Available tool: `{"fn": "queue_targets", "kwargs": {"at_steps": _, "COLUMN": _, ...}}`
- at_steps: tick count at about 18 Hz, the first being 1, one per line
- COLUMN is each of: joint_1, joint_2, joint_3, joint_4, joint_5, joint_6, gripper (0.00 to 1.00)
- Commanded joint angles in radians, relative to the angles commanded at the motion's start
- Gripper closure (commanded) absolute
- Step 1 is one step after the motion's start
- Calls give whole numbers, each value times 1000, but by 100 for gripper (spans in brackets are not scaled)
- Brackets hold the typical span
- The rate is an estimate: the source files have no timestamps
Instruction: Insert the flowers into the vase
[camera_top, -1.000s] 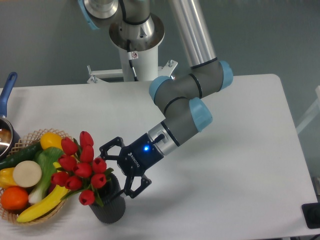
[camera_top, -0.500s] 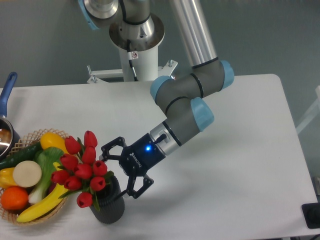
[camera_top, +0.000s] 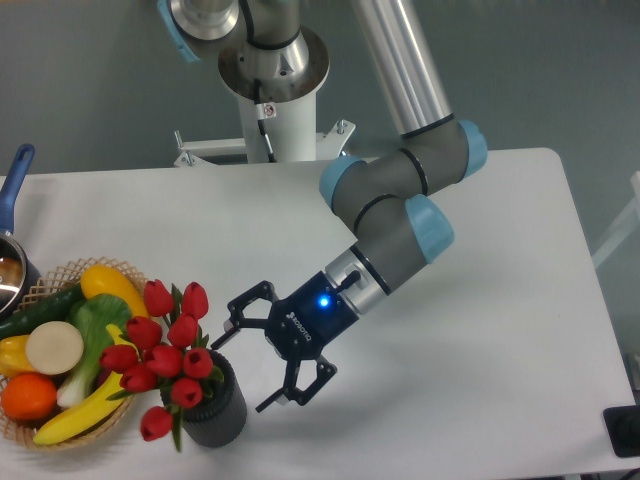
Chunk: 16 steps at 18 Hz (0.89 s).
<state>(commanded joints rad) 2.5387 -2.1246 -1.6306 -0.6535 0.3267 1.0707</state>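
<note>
The gripper (camera_top: 243, 360) has been drawn back right, jaws spread, empty; the flowers (camera_top: 162, 355) are left in the vase (camera_top: 213, 413).

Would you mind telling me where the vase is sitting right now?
The vase stands near the table's front-left edge, just right of the wicker basket, with the flowers in its mouth and the open end effector to its right.

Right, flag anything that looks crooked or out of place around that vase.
The flowers sit in the vase lopsided: the bunch leans left toward the basket, and one bud droops below the vase's mouth. The vase stands upright. The gripper is open and apart from it. Nothing is spilled.
</note>
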Motion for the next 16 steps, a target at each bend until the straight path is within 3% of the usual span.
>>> {"fn": "queue_targets", "kwargs": {"at_steps": 5, "joint_1": 46, "joint_2": 15, "joint_3": -2, "joint_4": 2, "joint_5": 86, "joint_6": 17, "gripper": 0}}
{"fn": "queue_targets", "kwargs": {"at_steps": 9, "joint_1": 116, "joint_2": 87, "joint_3": 0, "joint_4": -2, "joint_5": 201, "joint_6": 17, "gripper": 0}}
{"fn": "queue_targets", "kwargs": {"at_steps": 12, "joint_1": 160, "joint_2": 132, "joint_3": 0, "joint_4": -2, "joint_5": 396, "joint_6": 20, "gripper": 0}}
{"fn": "queue_targets", "kwargs": {"at_steps": 16, "joint_1": 170, "joint_2": 135, "joint_3": 29, "joint_4": -3, "joint_5": 803, "joint_6": 52, "gripper": 0}}
